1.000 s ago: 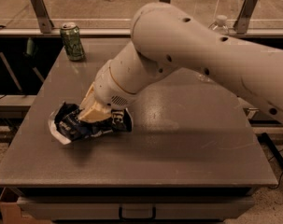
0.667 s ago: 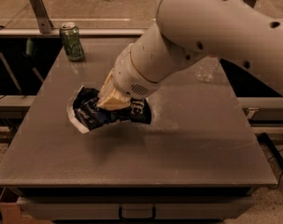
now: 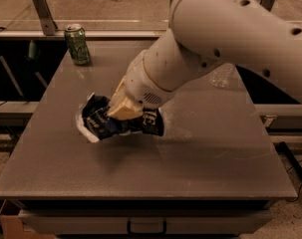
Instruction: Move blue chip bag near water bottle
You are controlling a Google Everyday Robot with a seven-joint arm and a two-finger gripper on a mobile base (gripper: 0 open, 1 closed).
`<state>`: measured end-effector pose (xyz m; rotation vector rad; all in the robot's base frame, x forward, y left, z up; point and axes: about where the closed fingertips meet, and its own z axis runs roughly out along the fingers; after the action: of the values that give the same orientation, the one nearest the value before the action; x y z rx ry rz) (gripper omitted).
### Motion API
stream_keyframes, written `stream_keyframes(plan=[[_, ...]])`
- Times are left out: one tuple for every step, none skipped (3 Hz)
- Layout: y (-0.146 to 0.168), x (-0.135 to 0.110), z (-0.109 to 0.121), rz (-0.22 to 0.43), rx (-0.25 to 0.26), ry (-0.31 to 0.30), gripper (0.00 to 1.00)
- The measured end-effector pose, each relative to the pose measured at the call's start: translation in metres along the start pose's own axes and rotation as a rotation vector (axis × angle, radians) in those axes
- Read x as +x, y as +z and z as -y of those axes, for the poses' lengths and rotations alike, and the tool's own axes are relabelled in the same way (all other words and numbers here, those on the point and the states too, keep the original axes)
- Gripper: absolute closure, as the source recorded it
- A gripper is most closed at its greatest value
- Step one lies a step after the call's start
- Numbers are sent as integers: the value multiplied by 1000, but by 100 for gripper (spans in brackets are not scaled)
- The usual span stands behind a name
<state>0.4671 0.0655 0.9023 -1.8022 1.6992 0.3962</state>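
Grey surface (image 3: 190, 163), seen from the front and above. Clock bearings are taken from its centre, with 12 at the far edge.

- Arm (image 3: 230, 29): thick, pale, enters from 1–2 o'clock at the top right and slopes down toward the middle. It covers much of the far right part of the surface.
- Gripper (image 3: 119, 114): at the arm's low end, just off centre toward 9 o'clock, pointing down and to the left.
- Fingers (image 3: 128, 107): tan, closed in on the upper part of the blue chip bag (image 3: 103, 123) and pinching the crumpled foil between them.
- The bag is dark navy with white print. One white sealed end shows at its left, toward 9 o'clock, and the other end pokes out to the right under the wrist.
- The bag sits a little left of centre. A shadow lies under and to the right of it. It looks raised off the surface or barely resting on it; the angle does not settle which.
- Water bottle (image 3: 223, 76): at about 2 o'clock, near the right edge. It is clear plastic, and only its lower body shows below the arm; the cap and label are hidden. It is well apart from the bag, at roughly 2 o'clock from it.
- Green can (image 3: 77, 45): upright at the far left corner, about 11 o'clock, well apart from both bag and bottle.
- Drawer handle (image 3: 146, 228): dark, under the near edge at 6 o'clock.
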Motion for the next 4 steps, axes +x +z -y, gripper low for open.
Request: stream_keyframes(plan=[[-12,47,15,-74,30,31,100],[-30,97,34,-176,64,54,100],[-46,137,43,-258,90,103,100],[-62,169,45,-322,117,162,100]])
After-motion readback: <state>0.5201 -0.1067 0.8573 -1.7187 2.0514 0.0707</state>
